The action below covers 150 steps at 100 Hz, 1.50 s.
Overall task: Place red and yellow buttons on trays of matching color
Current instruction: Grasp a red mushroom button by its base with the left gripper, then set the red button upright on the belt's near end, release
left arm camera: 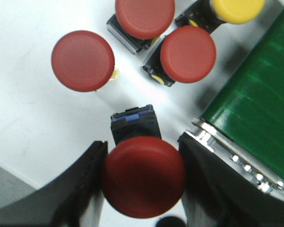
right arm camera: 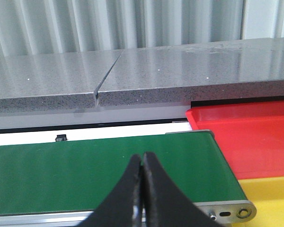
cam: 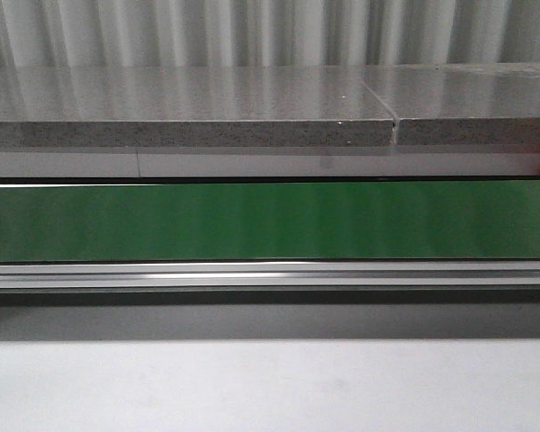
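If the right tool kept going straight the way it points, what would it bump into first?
Probably the green conveyor belt. The right tool is shut and points over it. Beyond the belt lies the grey stone ledge. How high the tool is above the belt is hard to judge.

Factory-style lab: green conveyor belt (cam: 270,220), speckled stone counter (cam: 180,108).

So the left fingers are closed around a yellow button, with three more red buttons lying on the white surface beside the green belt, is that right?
Not quite: the button between the left fingers is red, not yellow, as the left wrist view shows. The rest holds: three more red buttons lie on the white surface beside the green belt.
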Each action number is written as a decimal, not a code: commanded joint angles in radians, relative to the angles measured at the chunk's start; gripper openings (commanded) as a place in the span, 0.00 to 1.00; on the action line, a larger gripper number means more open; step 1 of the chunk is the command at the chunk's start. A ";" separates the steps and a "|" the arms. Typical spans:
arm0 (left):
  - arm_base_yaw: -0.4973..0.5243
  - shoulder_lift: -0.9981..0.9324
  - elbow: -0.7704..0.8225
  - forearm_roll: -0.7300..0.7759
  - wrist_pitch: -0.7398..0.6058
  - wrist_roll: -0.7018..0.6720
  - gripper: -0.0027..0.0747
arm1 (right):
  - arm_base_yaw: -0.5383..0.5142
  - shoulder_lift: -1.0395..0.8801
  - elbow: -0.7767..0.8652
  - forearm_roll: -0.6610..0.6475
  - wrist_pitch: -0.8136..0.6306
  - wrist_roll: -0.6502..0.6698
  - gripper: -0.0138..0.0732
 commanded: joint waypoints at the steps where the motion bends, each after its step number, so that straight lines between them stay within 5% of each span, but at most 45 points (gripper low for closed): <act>1: -0.005 -0.062 -0.038 -0.012 0.024 0.009 0.30 | -0.004 -0.012 -0.017 -0.002 -0.078 -0.003 0.08; 36: -0.177 -0.042 -0.246 0.054 0.128 0.009 0.28 | -0.004 -0.012 -0.017 -0.002 -0.078 -0.003 0.08; 70: -0.353 0.172 -0.460 0.081 0.223 0.040 0.28 | -0.004 -0.012 -0.017 -0.002 -0.078 -0.003 0.08; 111: -0.431 0.289 -0.537 0.112 0.236 0.047 0.28 | -0.004 -0.012 -0.017 -0.002 -0.078 -0.003 0.08; 121: -0.431 0.292 -0.537 0.110 0.218 0.057 0.37 | -0.004 -0.012 -0.017 -0.002 -0.078 -0.003 0.08; 138: -0.432 0.292 -0.537 0.098 0.213 0.057 0.72 | -0.004 -0.012 -0.017 -0.002 -0.078 -0.003 0.08; 150: -0.432 0.292 -0.537 0.093 0.207 0.057 0.75 | -0.004 -0.012 -0.017 -0.002 -0.078 -0.003 0.08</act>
